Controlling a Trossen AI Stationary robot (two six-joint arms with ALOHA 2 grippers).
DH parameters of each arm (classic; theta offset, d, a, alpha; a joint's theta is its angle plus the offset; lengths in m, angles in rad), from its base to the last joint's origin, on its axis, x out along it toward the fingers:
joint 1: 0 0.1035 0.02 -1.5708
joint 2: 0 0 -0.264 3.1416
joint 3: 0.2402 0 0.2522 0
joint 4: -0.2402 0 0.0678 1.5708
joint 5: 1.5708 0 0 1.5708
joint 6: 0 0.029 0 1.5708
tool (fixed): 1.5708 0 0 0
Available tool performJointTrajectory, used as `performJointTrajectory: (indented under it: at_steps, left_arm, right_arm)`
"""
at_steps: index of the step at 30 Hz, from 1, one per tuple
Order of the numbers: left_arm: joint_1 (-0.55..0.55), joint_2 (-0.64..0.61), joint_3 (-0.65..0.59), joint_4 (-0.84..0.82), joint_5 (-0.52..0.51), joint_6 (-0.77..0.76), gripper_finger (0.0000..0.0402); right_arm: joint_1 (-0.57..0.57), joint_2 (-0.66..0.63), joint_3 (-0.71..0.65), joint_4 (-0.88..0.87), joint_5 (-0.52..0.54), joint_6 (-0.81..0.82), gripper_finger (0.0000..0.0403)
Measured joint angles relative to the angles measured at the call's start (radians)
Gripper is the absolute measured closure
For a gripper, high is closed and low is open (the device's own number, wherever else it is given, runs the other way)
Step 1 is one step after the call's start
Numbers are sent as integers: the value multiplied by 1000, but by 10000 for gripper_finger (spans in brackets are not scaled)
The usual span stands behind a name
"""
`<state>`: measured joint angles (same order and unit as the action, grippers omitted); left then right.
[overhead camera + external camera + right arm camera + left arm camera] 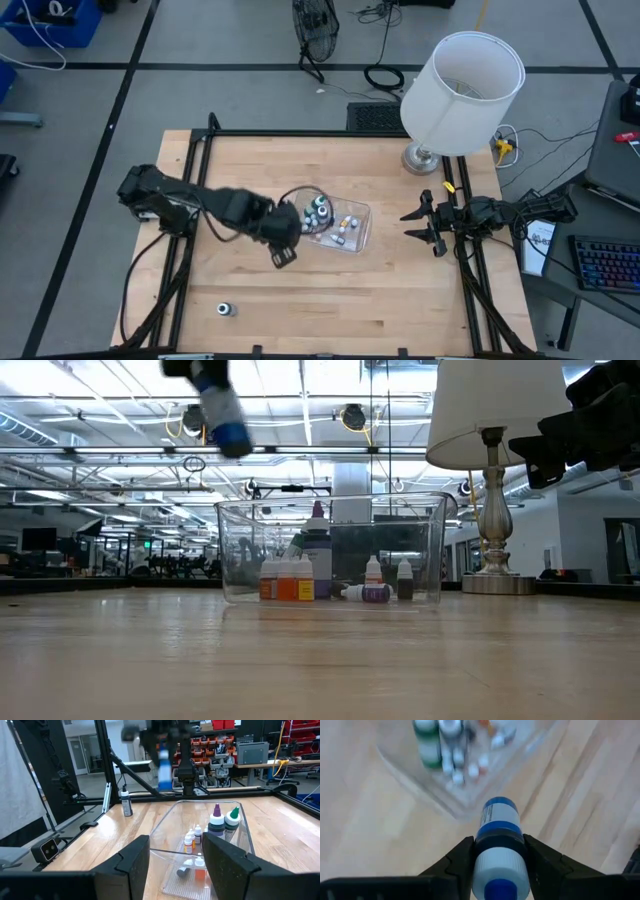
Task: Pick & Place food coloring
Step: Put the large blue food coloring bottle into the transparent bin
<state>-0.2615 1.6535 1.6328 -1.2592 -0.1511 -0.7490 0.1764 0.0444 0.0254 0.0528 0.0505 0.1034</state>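
Note:
My left gripper (283, 252) hangs above the table just left of the clear tub (357, 236), shut on a small white food coloring bottle (499, 827) with a blue cap and a blue label band. The bottle also shows high up in the low view (226, 418). Several more food coloring bottles (300, 575) stand or lie inside the tub. One dark-capped bottle (226, 310) stands on its base near the table's front edge. My right gripper (175, 865) waits open at the table's right edge (428, 226), its fingers level and pointing at the tub. My left gripper pinches the bottle between its two fingers (457, 862), on the upper body just below the blue cap (500, 845). The fingers come from above, pointing steeply down, and the bottle lies along them, cap toward the wrist. It hangs tilted, lifted clear of the table.
A table lamp (460, 90) with a white shade stands at the back right corner, behind my right arm. Bare wood lies in front of the tub and to its left. Black frame rails run along the table's left, right and far edges.

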Motion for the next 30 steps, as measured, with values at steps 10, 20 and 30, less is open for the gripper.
performJointTrajectory:
  at_steps: [10,20,30]
  left_arm:
    - [164,28,69,-29,9,201,256]
    - [235,194,63,-24,125,353,257]
    - [274,289,63,-30,191,392,257]
  right_arm:
    - [0,0,0,0,0,0,234]
    - [0,0,0,2,0,0,234]
    - [0,0,0,3,0,0,234]
